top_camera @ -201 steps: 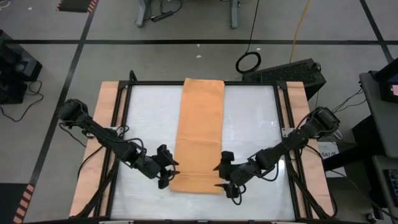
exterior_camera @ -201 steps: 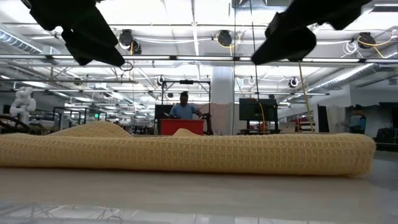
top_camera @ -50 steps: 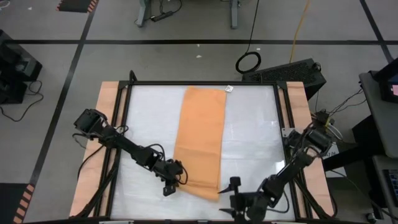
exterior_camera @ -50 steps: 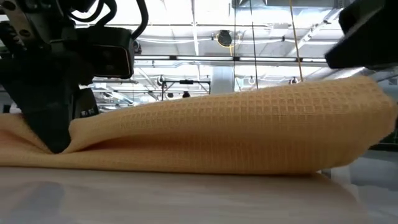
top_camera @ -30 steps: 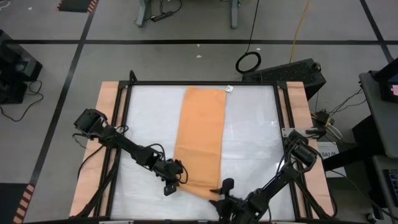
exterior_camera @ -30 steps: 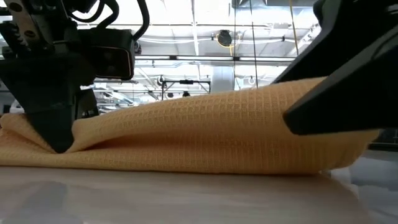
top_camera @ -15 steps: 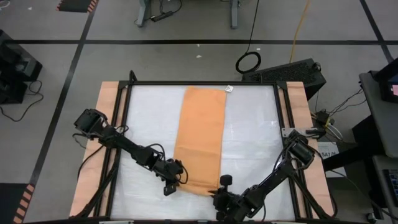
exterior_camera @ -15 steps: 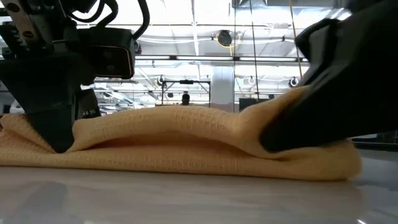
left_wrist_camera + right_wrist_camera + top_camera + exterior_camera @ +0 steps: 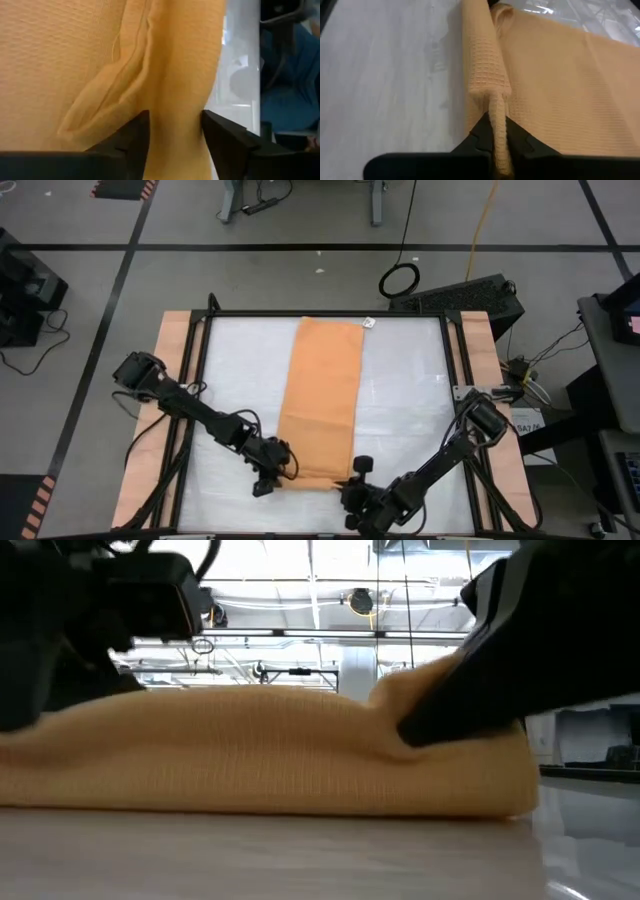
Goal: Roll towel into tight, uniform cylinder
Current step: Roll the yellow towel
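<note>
towel (image 9: pixel 322 400) on white surface (image 9: pixel 230 380), lower centre of the high view
left gripper (image 9: pixel 268 477) parted around the rolled end (fingers astride it); right gripper (image 9: pixel 352 480) pinched onto the towel corner.

I count one plain orange-tan waffle-weave cloth towel (image 9: pixel 322 400) stretched between my two end effectors, the left end effector (image 9: pixel 268 476) and the right end effector (image 9: pixel 352 483). One white-topped tabletop (image 9: pixel 245 370) with a black frame lies under them.

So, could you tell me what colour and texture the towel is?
Orange-tan with a waffle weave; the towel shows best in the right wrist view.
</note>
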Controlling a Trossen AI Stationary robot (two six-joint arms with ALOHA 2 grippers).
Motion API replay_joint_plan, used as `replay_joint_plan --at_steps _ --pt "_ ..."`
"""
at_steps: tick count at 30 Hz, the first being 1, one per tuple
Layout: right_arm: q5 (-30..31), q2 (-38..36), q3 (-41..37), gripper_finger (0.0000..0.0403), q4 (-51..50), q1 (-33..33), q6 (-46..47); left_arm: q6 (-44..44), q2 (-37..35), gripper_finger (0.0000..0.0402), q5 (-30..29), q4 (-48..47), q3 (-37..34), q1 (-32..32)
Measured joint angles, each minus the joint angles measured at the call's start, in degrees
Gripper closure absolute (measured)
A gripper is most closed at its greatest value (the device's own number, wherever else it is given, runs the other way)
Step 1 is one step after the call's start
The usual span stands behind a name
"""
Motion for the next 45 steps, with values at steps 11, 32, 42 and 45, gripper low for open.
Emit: replay_joint_plan --at_steps 11,32,42,45 --pt "-8.42 -0.98 0.02 0.0401 -2.16 -4.62 2.81 6.31 -14.85 0.02 -12.97 -8.54 0.02 -1.97" --pt "-8.63 -0.91 0.02 0.0401 -2.99 -5.13 4.62 2.75 2.92 0.02 -48.97 1.67 0.51 -24.5" --pt "-8.63 -0.91 0.02 0.0401 -3.16 -5.11 4.8 1.5 3.31 0.0226 -49.83 0.1 0.53 -23.38" --pt "-8.63 -0.89 0.02 0.0401 -3.16 -5.11 4.82 1.17 3.31 0.027 -48.75 -1.73 0.52 -22.19"
